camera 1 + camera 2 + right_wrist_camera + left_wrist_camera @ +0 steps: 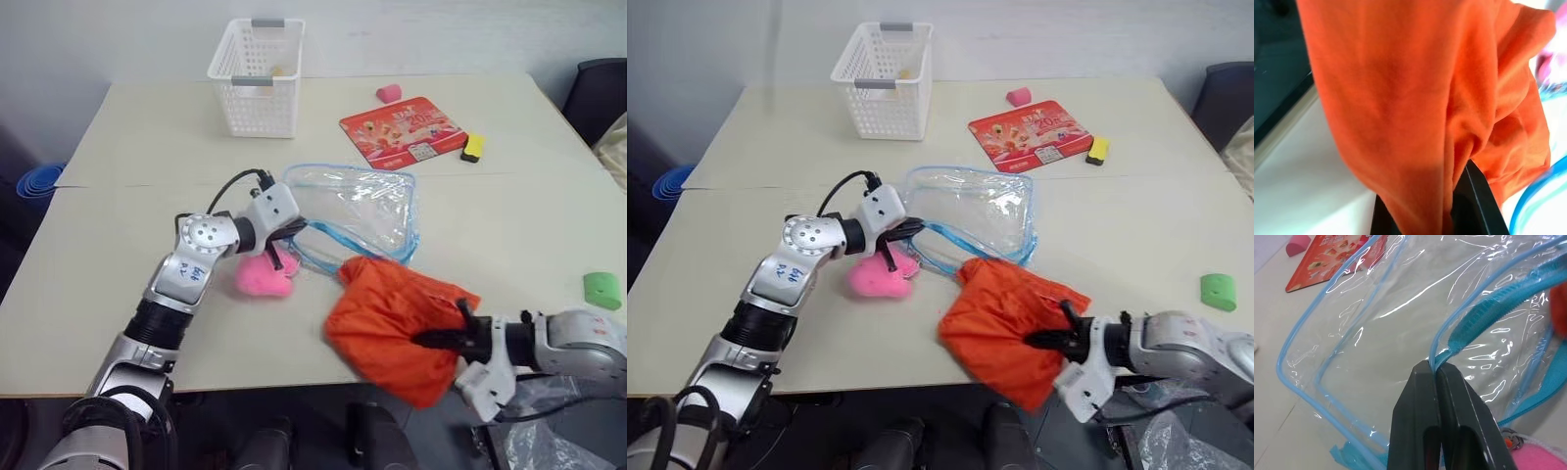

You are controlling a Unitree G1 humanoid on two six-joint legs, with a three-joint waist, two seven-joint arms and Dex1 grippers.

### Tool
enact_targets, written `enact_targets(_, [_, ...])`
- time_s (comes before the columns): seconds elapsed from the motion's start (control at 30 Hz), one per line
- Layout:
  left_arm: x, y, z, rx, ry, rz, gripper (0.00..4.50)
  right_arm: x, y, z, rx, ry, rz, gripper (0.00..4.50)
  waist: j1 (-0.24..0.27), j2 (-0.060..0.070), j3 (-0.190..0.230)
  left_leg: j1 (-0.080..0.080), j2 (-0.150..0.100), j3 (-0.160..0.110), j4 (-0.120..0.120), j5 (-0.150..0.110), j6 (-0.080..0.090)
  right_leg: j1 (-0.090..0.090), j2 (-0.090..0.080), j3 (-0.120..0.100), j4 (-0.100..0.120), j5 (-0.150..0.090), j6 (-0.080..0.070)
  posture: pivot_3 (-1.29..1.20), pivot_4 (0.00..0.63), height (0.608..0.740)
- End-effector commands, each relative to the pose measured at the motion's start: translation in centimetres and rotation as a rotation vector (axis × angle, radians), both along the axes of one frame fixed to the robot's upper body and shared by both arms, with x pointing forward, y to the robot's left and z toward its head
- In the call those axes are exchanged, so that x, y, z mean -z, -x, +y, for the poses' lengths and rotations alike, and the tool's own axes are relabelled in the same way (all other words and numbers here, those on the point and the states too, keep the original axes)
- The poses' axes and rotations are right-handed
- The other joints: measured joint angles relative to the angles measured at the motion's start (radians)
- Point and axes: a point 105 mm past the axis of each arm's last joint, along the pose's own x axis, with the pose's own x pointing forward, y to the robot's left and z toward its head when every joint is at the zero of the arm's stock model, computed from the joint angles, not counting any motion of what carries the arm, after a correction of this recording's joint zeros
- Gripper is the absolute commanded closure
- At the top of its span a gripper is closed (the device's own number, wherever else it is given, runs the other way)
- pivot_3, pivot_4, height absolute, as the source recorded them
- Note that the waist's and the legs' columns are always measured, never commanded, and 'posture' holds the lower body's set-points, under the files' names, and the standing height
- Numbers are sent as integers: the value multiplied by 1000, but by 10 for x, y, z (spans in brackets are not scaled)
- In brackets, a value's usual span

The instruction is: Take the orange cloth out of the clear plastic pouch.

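Left gripper (294,231) pinched shut on the blue zipper edge of the pouch (358,208), fingers (1422,421) pressed together around the trim. Pink toy (265,277) just beside and below that gripper, touching the table (127,147). Pouch lying mid-table, mouth toward the cloth (397,323). Cloth out of the pouch, bunched at the table's near edge and hanging partly over it, upper corner close to the pouch mouth. Right gripper (441,340) clamped on the cloth's right side. Farther back: white basket (257,78), red packet (402,131), yellow block (473,147). Green block (602,290) at far right.
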Motion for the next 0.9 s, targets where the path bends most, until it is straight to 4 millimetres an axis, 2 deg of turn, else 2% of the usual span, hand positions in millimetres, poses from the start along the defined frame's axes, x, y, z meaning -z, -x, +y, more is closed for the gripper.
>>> enact_targets(0.03, [-9, 15, 5, 75, -25, -22, 4500, -24, -23, -58, 240, 34, -131, 4489, 2, 0, 0, 0, 0, 0, 0, 0, 0, 0, 0, 0, 0, 0, 0, 0, 150, 740])
enact_targets(0.13, [-1, 38, 2, 178, -47, 24, 4500, -43, -45, -101, 493, -25, -242, 4489, -1, 0, 0, 0, 0, 2, -1, 0, 0, 0, 0, 2, -1, 0, 0, 0, 150, 740])
enact_targets(0.27, [7, 60, -5, 285, -63, 69, 4500, -56, -66, -120, 655, -113, -317, 4489, -4, 0, 0, 0, 1, 2, -1, 0, 0, 0, 1, 3, -2, 0, 0, 0, 150, 740])
enact_targets(0.33, [12, 71, -11, 343, -80, 89, 4500, -52, -79, -110, 682, -191, -310, 4489, -4, 0, 0, 1, 2, 3, -1, 0, 0, 0, 1, 3, -1, 0, 0, 0, 150, 740])
enact_targets(0.43, [15, 76, -16, 376, -103, 96, 4500, -47, -94, -93, 701, -270, -300, 4489, -3, 0, 0, 0, 1, 3, 0, 0, 0, 0, 1, 3, -1, 0, 0, 0, 150, 740])
enact_targets(0.57, [18, 66, -14, 322, -146, 89, 4500, -34, -108, -87, 742, -270, -276, 4489, -1, 1, 0, 0, 1, 3, 0, 0, 0, 0, 0, 3, -1, 0, 0, 0, 150, 740])
enact_targets(0.6, [18, 65, -13, 311, -148, 91, 4500, -32, -107, -87, 760, -278, -252, 4185, 2, 1, 0, 0, 1, 3, 0, 0, 0, 0, 0, 3, -1, 0, 0, 0, 150, 740])
enact_targets(0.73, [10, 66, -7, 274, -94, 127, 3563, -31, -91, -85, 789, -332, -128, 2983, 11, 1, 0, 0, 0, 2, 0, 0, 1, 0, 0, 3, 0, 0, 0, 0, 150, 740])
enact_targets(0.9, [-11, 73, 10, 237, 61, 213, 2002, -50, -65, -87, 894, -545, 70, 1261, 16, 1, 0, -1, 1, 2, 0, 0, 1, 0, 0, 3, 0, 0, 0, 0, 150, 740])
